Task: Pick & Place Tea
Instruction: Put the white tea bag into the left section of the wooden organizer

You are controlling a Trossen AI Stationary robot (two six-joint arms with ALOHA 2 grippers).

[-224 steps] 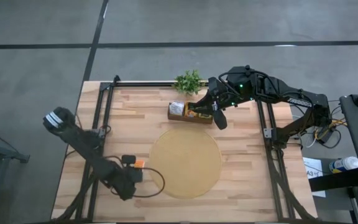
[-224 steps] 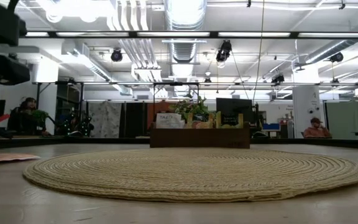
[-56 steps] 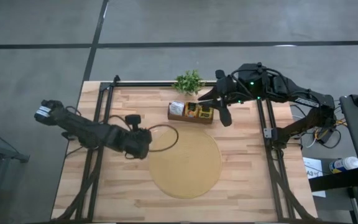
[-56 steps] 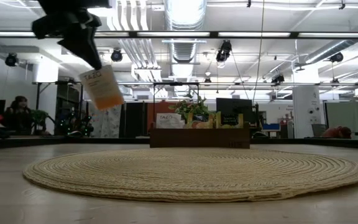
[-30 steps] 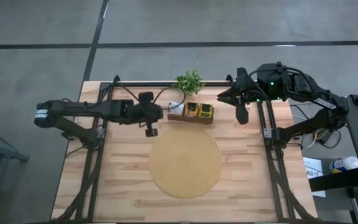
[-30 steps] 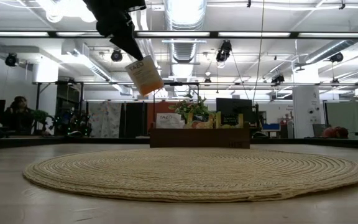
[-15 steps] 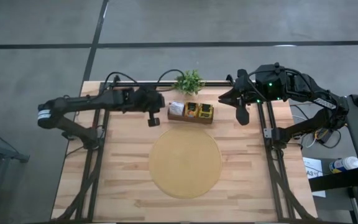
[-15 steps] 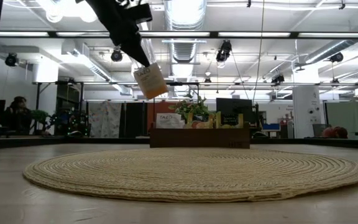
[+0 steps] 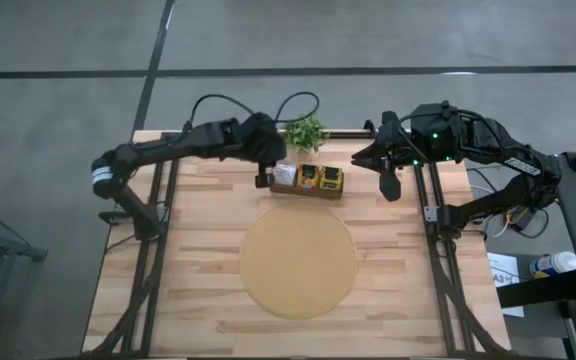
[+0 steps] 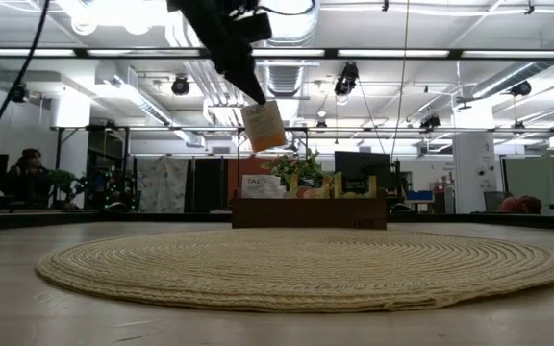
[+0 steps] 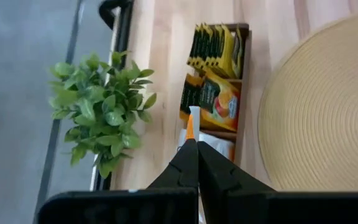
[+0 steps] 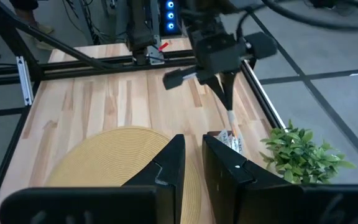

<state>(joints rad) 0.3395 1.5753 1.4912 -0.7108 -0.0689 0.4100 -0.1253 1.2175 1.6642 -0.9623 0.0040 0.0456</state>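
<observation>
Left gripper [image 9: 262,180]: pressed together on orange packet [image 10: 264,126], held hanging above left end of box [image 9: 308,181], near table's far edge. Packet edge-on between fingers [image 11: 191,122], flat faces upright, box slot judged directly below. Right gripper [image 9: 389,186]: parked near far right corner, well apart from box, fingers nearly together, nothing seen held. Left arm is nearer.

Tea packet held in the air above the wooden box

The left gripper [image 10: 255,96] comes down from eleven o'clock, its fingers pinched on the top edge of an orange-and-white tea packet [image 10: 264,126] — the packet hangs tilted, clear of the table. Below it, toward five o'clock, sits a wooden box [image 10: 309,211] with packets standing in it and a green plant [image 10: 296,165] behind — the round woven mat [image 10: 306,267] fills the foreground.
</observation>
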